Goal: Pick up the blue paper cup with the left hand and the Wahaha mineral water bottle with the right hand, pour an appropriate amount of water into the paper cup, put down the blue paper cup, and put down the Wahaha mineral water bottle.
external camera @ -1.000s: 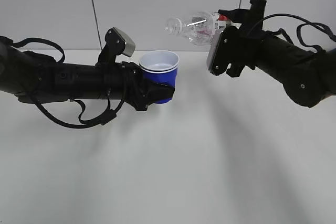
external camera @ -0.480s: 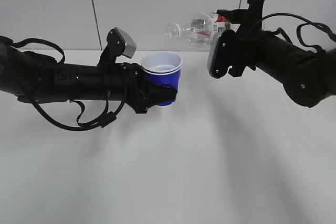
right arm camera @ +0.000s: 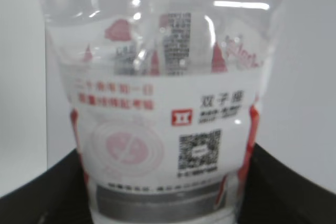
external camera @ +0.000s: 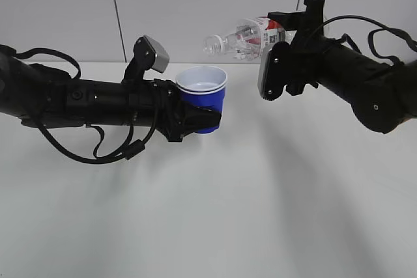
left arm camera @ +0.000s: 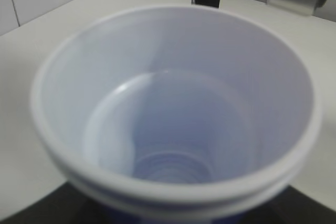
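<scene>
My left gripper (external camera: 199, 116) is shut around the blue paper cup (external camera: 204, 97) and holds it upright above the table. In the left wrist view the cup's white inside (left arm camera: 173, 108) fills the frame; whether water lies in it I cannot tell. The Wahaha mineral water bottle (external camera: 246, 36) lies almost level in my right gripper (external camera: 281, 30), which is shut on its labelled part. Its open neck (external camera: 211, 44) dips to the left, just above the cup's rim (external camera: 202, 77). No stream shows. The label (right arm camera: 163, 124) fills the right wrist view between black fingers (right arm camera: 286, 187).
The white table (external camera: 215, 213) runs below both arms, with a pale wall (external camera: 195, 4) behind. Loose black cables (external camera: 98, 151) hang under the left arm.
The bottle's neck has dipped lower toward the cup. The cup has shifted slightly right beneath it. Both grips are unchanged.
</scene>
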Available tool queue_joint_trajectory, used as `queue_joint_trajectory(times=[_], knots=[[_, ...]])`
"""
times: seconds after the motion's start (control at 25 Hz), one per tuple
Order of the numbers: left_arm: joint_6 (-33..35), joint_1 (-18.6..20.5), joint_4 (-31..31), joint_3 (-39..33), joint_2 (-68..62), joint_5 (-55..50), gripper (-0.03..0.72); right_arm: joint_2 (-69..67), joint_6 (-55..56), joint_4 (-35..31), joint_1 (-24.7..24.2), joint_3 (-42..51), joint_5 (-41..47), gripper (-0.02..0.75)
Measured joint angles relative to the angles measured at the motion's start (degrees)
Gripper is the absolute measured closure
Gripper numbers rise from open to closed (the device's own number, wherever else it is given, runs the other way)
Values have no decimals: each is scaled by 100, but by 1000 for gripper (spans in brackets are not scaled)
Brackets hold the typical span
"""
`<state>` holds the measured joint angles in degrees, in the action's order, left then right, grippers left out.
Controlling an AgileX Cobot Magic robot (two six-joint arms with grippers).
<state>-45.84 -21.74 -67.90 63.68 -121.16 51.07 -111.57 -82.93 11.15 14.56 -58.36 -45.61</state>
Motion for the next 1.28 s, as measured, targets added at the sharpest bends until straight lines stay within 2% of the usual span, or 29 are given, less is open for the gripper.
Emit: queue_joint_trajectory(times=[0.92, 1.28], knots=[[111, 0, 205, 0, 0, -242, 278, 0, -170, 306, 0, 0, -266, 259], [133, 0, 107, 9, 0, -242, 278, 0, -183, 316, 0, 0, -266, 260]])
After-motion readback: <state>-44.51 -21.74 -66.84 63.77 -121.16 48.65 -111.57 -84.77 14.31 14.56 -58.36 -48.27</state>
